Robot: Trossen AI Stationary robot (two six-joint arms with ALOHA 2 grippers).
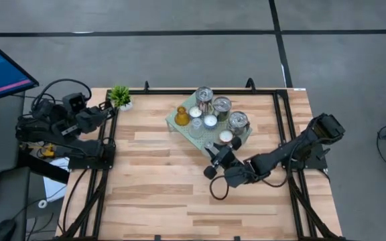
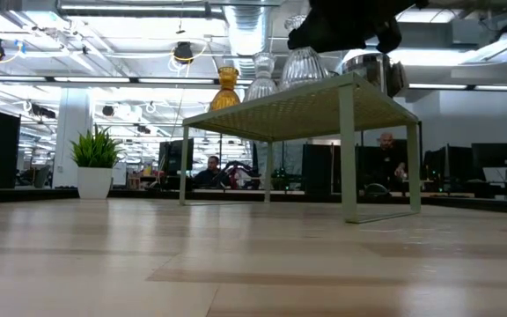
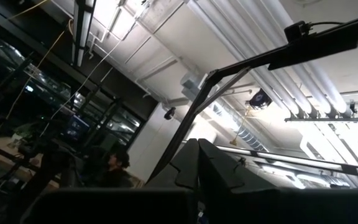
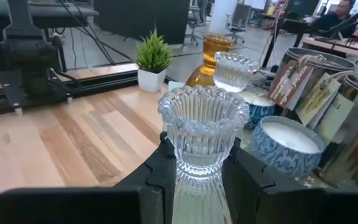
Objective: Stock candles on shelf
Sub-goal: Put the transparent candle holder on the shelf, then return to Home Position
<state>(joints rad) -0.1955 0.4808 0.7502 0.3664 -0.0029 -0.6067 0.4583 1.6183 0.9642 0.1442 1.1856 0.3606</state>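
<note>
The mint-green perforated shelf point(image 1: 179, 124) stands far of the table's middle. It carries three silver tins point(image 1: 221, 106), an amber glass candle point(image 1: 181, 116), a clear glass holder point(image 1: 196, 127) and white tealights point(image 1: 210, 121). My right gripper point(image 1: 214, 155) is at the shelf's near edge, shut on another clear ribbed glass holder point(image 4: 202, 124). In the low view this holder point(image 2: 304, 63) shows at the shelf top under the dark gripper point(image 2: 341, 26). My left gripper point(image 1: 106, 110) waits shut at the table's left edge, pointing up at the ceiling point(image 3: 197, 168). My right gripper pinches the holder's ribbed stem point(image 4: 197, 177), below its scalloped bowl, between the two fingers point(image 4: 157, 171). The fingers come about level from the table's near right side. The holder stands upright. The fingers hide whether its foot rests on the shelf.
A small green potted plant point(image 1: 120, 97) stands at the table's far left corner. Bare wooden tabletop point(image 1: 173, 194) lies near of the shelf. Black frame rails point(image 1: 102, 174) run along both side edges. People sit at desks in the room behind point(image 2: 385, 158).
</note>
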